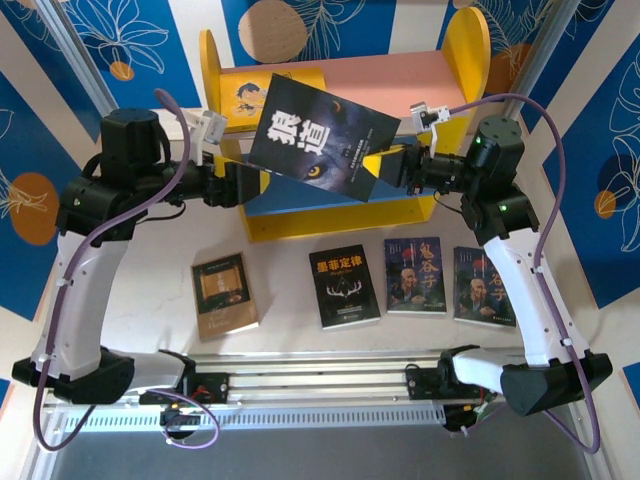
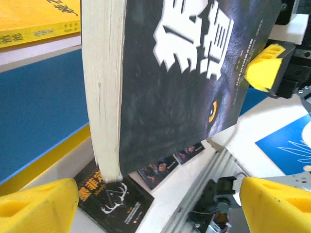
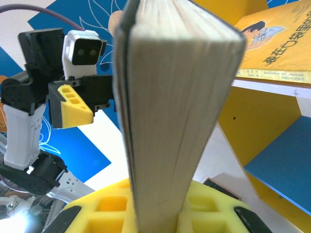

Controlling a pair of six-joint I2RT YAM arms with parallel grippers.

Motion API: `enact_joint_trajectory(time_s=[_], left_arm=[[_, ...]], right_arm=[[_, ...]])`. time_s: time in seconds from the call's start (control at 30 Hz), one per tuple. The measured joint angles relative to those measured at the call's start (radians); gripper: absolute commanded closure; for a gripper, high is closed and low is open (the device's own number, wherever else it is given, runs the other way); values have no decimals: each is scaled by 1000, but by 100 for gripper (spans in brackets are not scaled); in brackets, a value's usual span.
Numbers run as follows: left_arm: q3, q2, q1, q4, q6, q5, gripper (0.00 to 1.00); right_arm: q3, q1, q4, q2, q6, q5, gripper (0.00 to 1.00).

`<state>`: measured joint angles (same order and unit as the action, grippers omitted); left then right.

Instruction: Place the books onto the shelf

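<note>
Just before shelf (image 1: pixel 468 45), right gripper (image 1: pixel 392 165) pinches wolf-cover book (image 1: pixel 322 135) aloft; left gripper (image 1: pixel 250 185) wide, empty. Step: shelving this book. Next likely left gripper closes on book's free end, taking it over from right

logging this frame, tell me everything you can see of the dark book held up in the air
The wolf-eye book is a paperback with a dark cover, a big white Chinese title, one yellow eye and a cream page block. It hangs tilted in the air in front of the shelf. The right claw is shut on one edge. The open left claw flanks the other end, seemingly without touching it.
</note>
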<state>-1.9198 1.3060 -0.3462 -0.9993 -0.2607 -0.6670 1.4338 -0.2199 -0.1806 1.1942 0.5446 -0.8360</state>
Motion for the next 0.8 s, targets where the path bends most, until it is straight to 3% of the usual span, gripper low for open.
enact_joint_trajectory(time_s=[0.3, 0.47, 0.6, 0.8], left_arm=[[33, 19, 39, 54, -45, -129, 15], [37, 19, 42, 91, -69, -171, 22], [38, 19, 44, 121, -90, -191, 32], [50, 19, 47, 148, -110, -205, 58]], right_arm=[[0, -4, -4, 13, -33, -84, 100], [19, -39, -72, 48, -88, -108, 100], [40, -63, -120, 65, -119, -111, 100], [66, -70, -153, 69, -135, -110, 100]])
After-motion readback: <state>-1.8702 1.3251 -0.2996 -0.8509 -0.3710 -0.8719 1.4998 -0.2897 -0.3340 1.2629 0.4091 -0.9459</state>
